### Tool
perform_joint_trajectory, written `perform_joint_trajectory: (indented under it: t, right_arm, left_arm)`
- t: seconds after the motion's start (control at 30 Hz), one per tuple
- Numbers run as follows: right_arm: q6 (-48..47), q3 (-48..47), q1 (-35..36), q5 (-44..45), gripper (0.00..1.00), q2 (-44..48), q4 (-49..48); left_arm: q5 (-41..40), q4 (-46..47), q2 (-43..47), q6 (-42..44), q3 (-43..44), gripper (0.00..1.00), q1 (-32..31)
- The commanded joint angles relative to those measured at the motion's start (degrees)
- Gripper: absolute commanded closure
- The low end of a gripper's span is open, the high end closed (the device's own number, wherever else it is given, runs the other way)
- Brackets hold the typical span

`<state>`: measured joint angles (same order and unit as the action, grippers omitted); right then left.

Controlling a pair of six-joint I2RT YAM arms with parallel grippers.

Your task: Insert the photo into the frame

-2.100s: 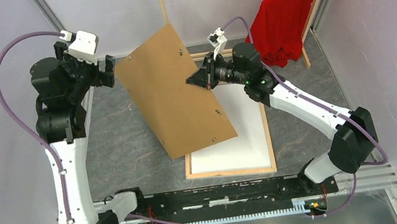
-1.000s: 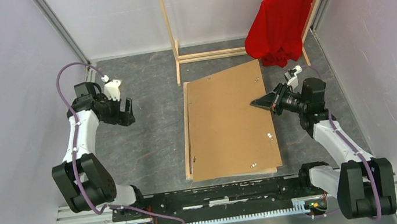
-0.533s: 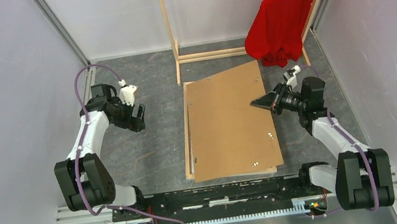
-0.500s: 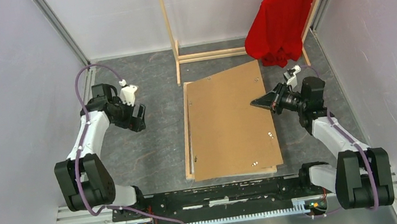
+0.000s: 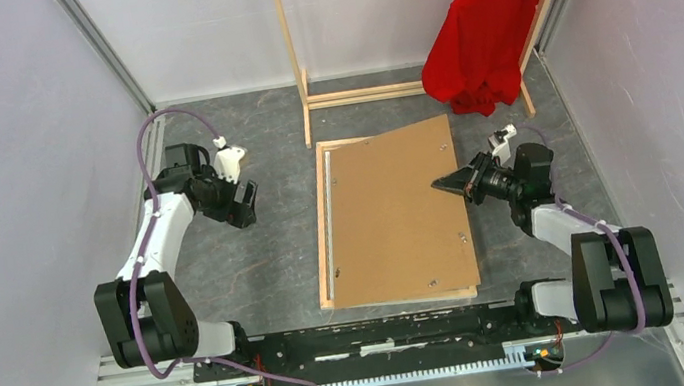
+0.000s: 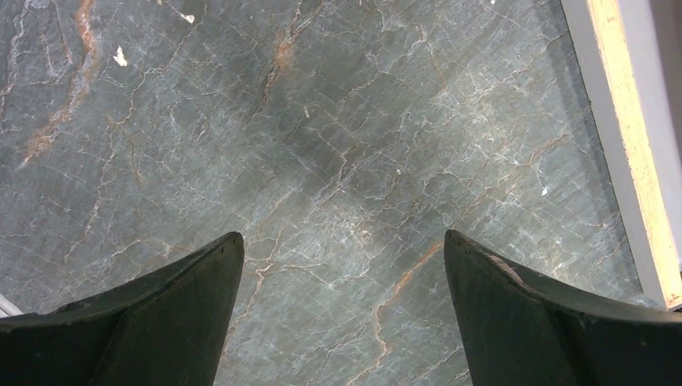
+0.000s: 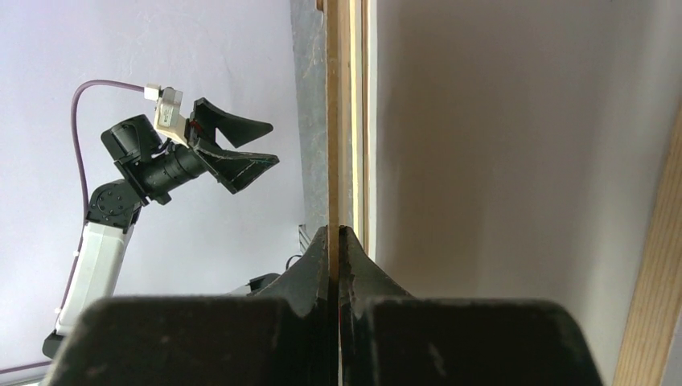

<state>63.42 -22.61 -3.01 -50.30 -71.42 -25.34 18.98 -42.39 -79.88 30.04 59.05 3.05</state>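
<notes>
Two things are mid-table: the photo [image 5: 392, 216] is held tilted, brown back up, over the frame [image 5: 324, 226], so the seating step is in hand but, by my reading, not finished. The photo is slightly twisted. The frame's left rail and a short stretch of its far rail at the left corner show bare, and a thin strip of the near rail shows too. The photo's far right corner pokes out beyond where the frame's right side should be. That right side is covered, so I cannot tell how much the photo overlaps it.

The right gripper [image 5: 443, 184] is pinched tight on the photo's right edge. In the right wrist view its tips meet on the thin board, with a pale strip of the frame just beside it. The left gripper [image 5: 247, 206] has its fingers spread wide and holds nothing. It hangs over the bare table [image 5: 259, 275], left of the frame and apart from it.

The next move probably calls for swinging the far right corner back to the left until the edges run parallel with the rails, then letting the photo drop flat inside. The free left gripper could steady the frame's left rail meanwhile.
</notes>
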Motion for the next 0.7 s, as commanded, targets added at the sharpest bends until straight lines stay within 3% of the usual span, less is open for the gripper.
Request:
perform_joint_trajectory:
  t: [0.0, 0.67]
  right_arm:
    - [3.1, -0.03, -0.16, -2.03, 1.0, -1.35, -9.6]
    - [1.85, -0.17, -0.07, -3.23, 1.0, -8.42, -13.76]
  left_arm:
    - [-0.71, -0.6, 1.7, 0.28, 0.59, 0.0, -1.07]
    - [-1.05, -1.21, 1.24, -0.15, 0.47, 0.0, -2.24]
